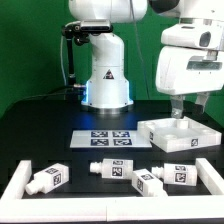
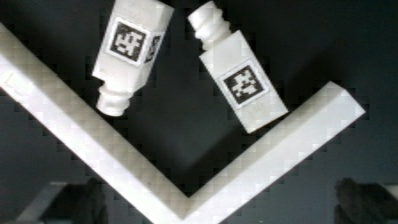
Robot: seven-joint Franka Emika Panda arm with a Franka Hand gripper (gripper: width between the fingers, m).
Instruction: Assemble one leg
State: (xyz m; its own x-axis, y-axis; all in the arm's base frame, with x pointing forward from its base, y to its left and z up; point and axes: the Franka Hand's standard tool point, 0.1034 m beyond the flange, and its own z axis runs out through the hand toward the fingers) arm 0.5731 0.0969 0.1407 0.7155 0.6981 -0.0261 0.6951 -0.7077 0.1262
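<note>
The leg (image 1: 108, 170), 1 of 4 alike, lies flat near the surface's (image 1: 40, 140) edge closest to the exterior camera. Its long axis runs roughly along that edge, the stub seemingly toward the exterior view's left. It is probably light, stiff, slick plastic, best gripped across the blocky tagged end. The hand (image 1: 190, 108) hangs wide and holds nothing, above the white frame's corner.

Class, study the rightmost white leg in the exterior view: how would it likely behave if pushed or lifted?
The leg looks like solid moulded plastic, so it is probably stiff and light. Lying on a flat side of its blocky end, it would likely slide rather than roll. Its smooth surface may prove slippery.
</note>
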